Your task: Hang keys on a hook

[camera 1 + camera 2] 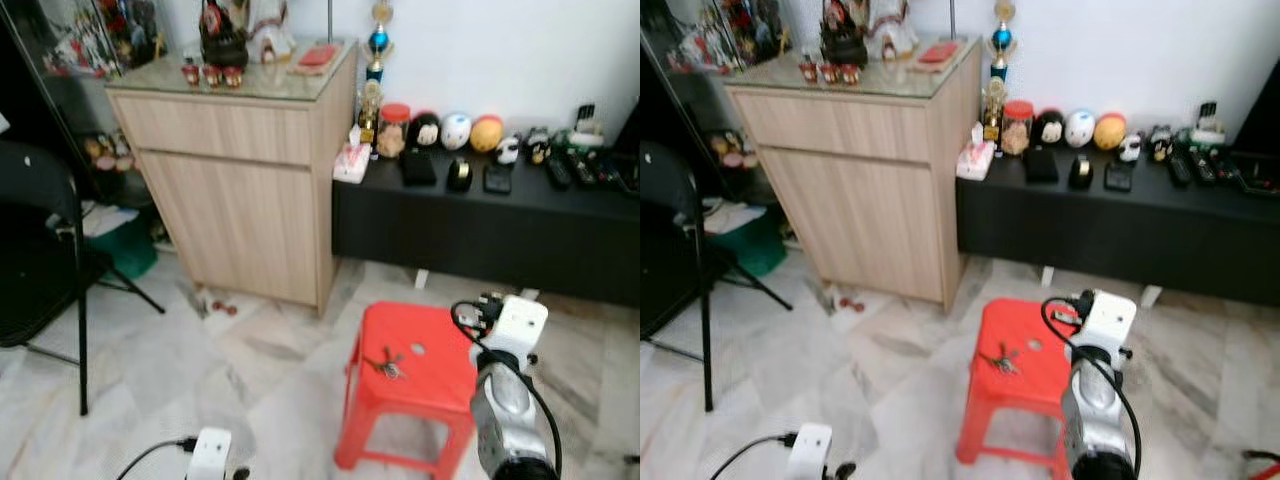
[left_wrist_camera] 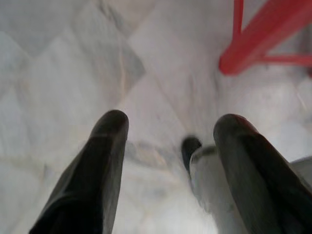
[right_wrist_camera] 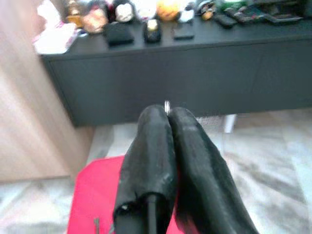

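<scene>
Keys (image 1: 386, 365) lie on the red stool (image 1: 440, 385), at nine o'clock from the right gripper (image 3: 168, 113), whose fingers press together. Left gripper (image 2: 168, 129) hangs spread over marble floor (image 1: 250, 390).

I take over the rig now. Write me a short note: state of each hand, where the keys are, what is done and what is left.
Right hand: fingers pressed together, raised over the red stool, pointing toward the black low cabinet. A small metal bit shows at its fingertips; I cannot tell what it is.
Left hand: open, empty, hanging low over the marble floor beside the stool.
Keys: lying on the stool seat, apart from both hands.
Done: nothing visible; the keys are not picked up.
Left: grasp the keys, find a hook, hang them.
</scene>
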